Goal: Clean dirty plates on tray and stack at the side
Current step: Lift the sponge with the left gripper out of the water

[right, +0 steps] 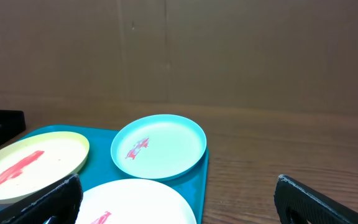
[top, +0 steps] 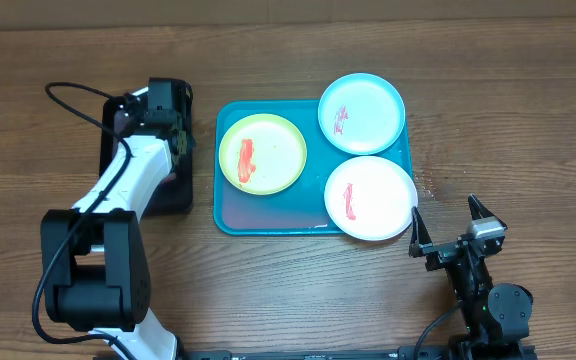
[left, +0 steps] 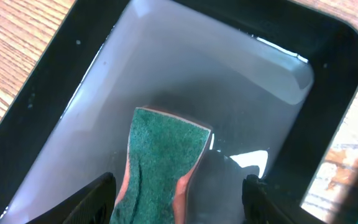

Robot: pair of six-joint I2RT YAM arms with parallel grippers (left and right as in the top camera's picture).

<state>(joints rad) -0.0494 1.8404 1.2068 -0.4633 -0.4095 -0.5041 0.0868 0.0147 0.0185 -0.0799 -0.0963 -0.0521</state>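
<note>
Hanging over the black tray (left: 340, 62), the left gripper (left: 178, 196) is held partly open. A green sponge (left: 163, 158) is straddled by its fingers, with a gap at one side. The right gripper (right: 179, 202) is spread wide and empty. The plates (right: 160, 146) are seen just ahead of it on the tray (top: 248, 215).

Wood-grain tabletop (top: 298, 290) bearing two trays side by side — small black rectangular plastic tray (top: 182, 195) left, large turquoise plastic tray (top: 268, 212) right.
</note>
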